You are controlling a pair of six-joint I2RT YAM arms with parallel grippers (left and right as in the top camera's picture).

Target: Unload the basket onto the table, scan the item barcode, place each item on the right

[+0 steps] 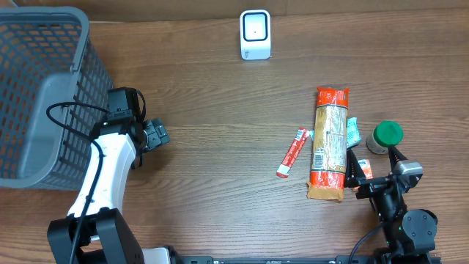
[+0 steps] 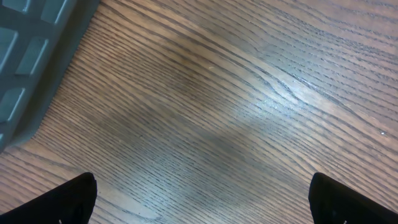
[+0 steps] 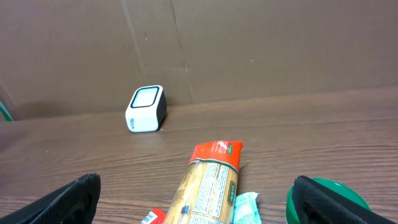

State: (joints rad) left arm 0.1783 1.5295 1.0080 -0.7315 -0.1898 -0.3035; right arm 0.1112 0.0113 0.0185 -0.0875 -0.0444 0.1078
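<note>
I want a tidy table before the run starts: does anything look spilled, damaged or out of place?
Nothing stands out. The pasta pack, red stick packet, teal packet and green-capped jar look intact, with nothing spilled. The scanner stands upright, and the basket is upright too.

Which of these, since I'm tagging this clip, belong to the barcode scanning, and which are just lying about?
For the job: scanner; pasta packet, likely the item to scan.
Lying about, it seems: red sachet; teal packet; green-lidded jar; basket.
</note>
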